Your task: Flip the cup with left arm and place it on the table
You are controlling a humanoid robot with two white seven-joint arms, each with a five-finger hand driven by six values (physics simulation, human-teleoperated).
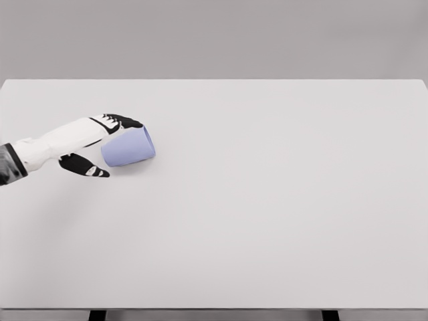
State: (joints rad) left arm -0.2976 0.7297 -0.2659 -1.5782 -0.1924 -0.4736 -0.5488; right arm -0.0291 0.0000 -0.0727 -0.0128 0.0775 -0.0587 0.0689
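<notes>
left robot hand (107, 144) was at the lilac cup (128, 148), fingers (124, 122) over its top, thumb (85, 166) spread below; firm grasp could not be told. cup lay on its side, desk's (281, 214) left part. step judged: grasping. next: lift, rotate upright, set down. desk plain white, grey wall (214, 37) behind.

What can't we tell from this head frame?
- Grasp: the left hand brackets the cup, fingers above, thumb below; actual contact is unclear, too small.
- Cup opening: it is at the right end, but most of the inside can't be seen.
- Left arm: cut off by the left edge.
- Right arm: out of frame.
</notes>
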